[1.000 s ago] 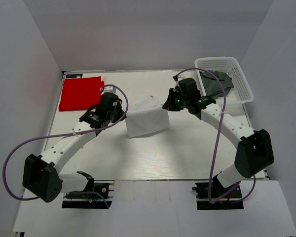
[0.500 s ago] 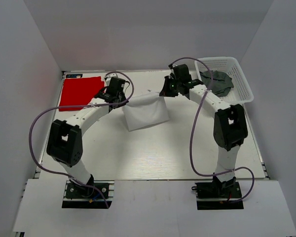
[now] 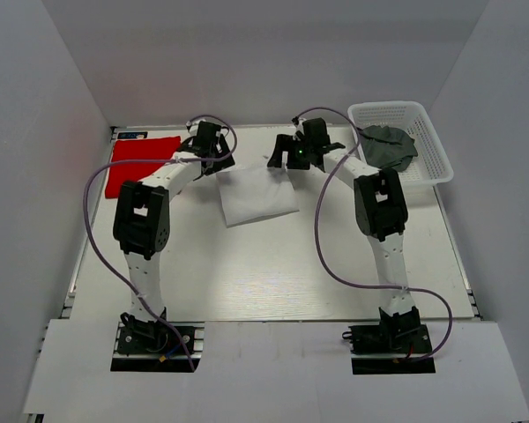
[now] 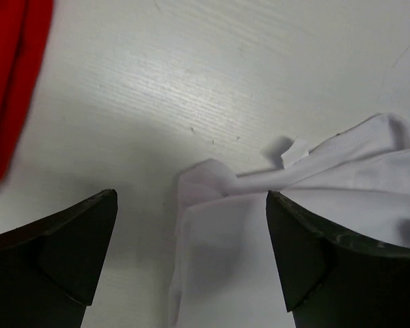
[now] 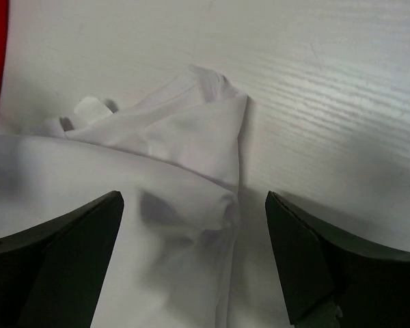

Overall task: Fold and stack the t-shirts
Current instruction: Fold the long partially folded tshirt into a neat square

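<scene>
White panels enclose a pale wood-grain table [image 3: 273,264] on three sides. At the table's far-left corner lies the red t-shirt [image 3: 141,161], flat and roughly rectangular.

Just right of it, the left gripper [image 3: 217,164] is positioned over the far-left corner of the white t-shirt [image 3: 257,198]. In the left wrist view its jaws stand wide apart with nothing clamped. The crumpled corner of the cloth lies on the table in the gap between them.

The white t-shirt rests near the table's centre, towards the far edge, as a folded, slightly skewed rectangle. Its far edge is bunched.

The right gripper [image 3: 280,164] is positioned over the far-right corner of the same shirt. Its jaws are also spread wide and grip nothing, and the rumpled corner lies below the gap. Whether either gripper's fingertips touch the cloth cannot be determined.

At the far-right corner stands a white lattice basket [image 3: 388,107]. The dark grey-green t-shirt [image 3: 390,145] lies crumpled inside it.
</scene>
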`<move>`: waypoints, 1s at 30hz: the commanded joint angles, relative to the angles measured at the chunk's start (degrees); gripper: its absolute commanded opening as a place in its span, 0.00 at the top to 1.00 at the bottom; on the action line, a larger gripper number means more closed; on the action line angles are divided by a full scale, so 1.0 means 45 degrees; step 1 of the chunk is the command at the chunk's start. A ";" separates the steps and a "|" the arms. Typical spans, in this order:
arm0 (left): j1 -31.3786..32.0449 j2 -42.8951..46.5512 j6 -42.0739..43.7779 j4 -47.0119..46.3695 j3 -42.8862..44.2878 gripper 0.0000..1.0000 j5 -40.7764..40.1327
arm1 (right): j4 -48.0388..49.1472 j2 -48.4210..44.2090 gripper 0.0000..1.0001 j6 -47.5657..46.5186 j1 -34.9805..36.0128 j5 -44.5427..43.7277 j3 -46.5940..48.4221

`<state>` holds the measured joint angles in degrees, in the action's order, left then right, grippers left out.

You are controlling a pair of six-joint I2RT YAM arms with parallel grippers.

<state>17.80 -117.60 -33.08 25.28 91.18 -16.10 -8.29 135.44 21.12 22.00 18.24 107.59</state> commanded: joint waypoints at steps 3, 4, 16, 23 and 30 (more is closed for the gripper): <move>-0.0108 0.0975 0.0944 0.0086 0.1030 0.00 0.0588 | 0.1687 -0.2398 0.10 -0.1120 0.0091 0.0790 -0.1259; -0.0108 0.1248 0.1061 -0.0049 0.0293 0.00 0.1034 | 0.2170 -0.2730 0.10 -0.1004 0.0111 0.0790 -0.1852; 0.0145 0.5177 0.0925 -0.4733 -0.5398 0.00 0.5938 | 0.4283 -0.6094 0.10 -0.0320 0.0716 0.3133 -0.6858; -0.0146 0.2661 0.1179 -0.3534 -0.3175 0.00 0.6722 | 0.5865 -0.5197 0.10 0.0734 0.0756 0.3603 -0.7151; -0.0148 0.0628 0.1179 -0.3723 -0.3113 0.00 0.6489 | 0.8307 -0.4161 0.10 0.1984 0.0677 0.3232 -0.8596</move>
<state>17.41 -113.95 -28.10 8.38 77.73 12.08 21.61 114.89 27.24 25.26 32.38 70.11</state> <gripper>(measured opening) 0.995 0.904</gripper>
